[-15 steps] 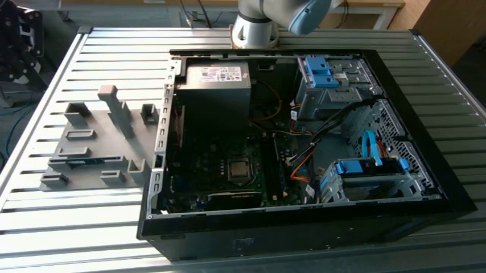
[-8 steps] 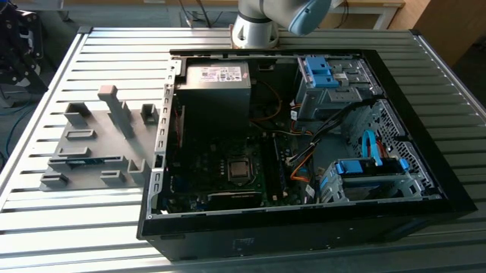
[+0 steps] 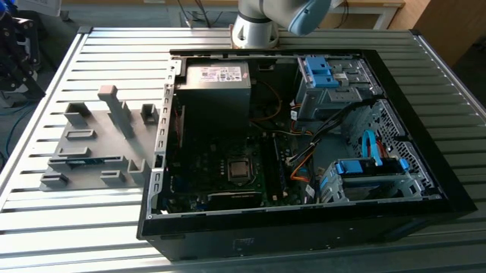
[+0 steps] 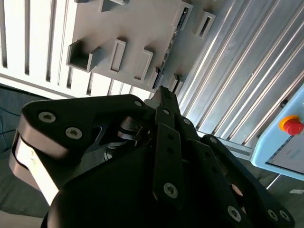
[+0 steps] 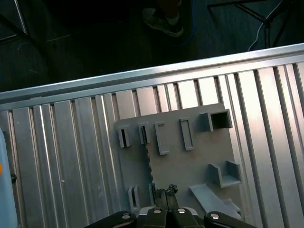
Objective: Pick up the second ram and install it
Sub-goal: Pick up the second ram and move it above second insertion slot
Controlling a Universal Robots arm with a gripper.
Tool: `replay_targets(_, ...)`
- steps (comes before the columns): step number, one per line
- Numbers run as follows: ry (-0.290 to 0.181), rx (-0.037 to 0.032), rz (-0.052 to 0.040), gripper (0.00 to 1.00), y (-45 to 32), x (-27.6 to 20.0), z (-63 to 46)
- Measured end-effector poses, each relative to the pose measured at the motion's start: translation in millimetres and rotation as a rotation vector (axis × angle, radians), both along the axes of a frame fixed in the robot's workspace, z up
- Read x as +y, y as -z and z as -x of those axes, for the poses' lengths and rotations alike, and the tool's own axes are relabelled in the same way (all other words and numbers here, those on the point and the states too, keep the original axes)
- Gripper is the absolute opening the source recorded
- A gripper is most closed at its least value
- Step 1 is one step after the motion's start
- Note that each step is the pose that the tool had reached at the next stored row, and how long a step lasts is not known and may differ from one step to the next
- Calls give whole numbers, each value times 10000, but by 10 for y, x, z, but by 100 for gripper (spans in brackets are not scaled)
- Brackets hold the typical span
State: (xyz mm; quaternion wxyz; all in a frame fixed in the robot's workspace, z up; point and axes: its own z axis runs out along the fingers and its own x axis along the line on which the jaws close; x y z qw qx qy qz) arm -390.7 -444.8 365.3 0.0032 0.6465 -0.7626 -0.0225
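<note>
The second ram (image 3: 83, 161) sits on edge in a slot of the grey holder tray (image 3: 99, 145) and shows as no more than a thin blue sliver. In the first wrist view the hand (image 5: 166, 194) hangs over the tray near the ram's end. Its fingertips are drawn narrow and hold nothing, and its body is cut off. Beside the tray on the ribbed desk (image 3: 76, 222) stands an open computer case (image 3: 304, 142), its inside dim.

Dull-sheened ribbed metal for the slatted silver surface (image 3: 76, 227), smooth matt plastic for the grey slotted holder tray (image 3: 106, 145), matt black finish on the jointed dark pincer (image 5: 166, 192).
</note>
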Motion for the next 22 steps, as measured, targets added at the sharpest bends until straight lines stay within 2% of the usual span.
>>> replay_targets(4, -599, -2, -2, 11, 43, 0, 5)
replay_targets(22, -606, -6, 4, 11, 121, 0, 16)
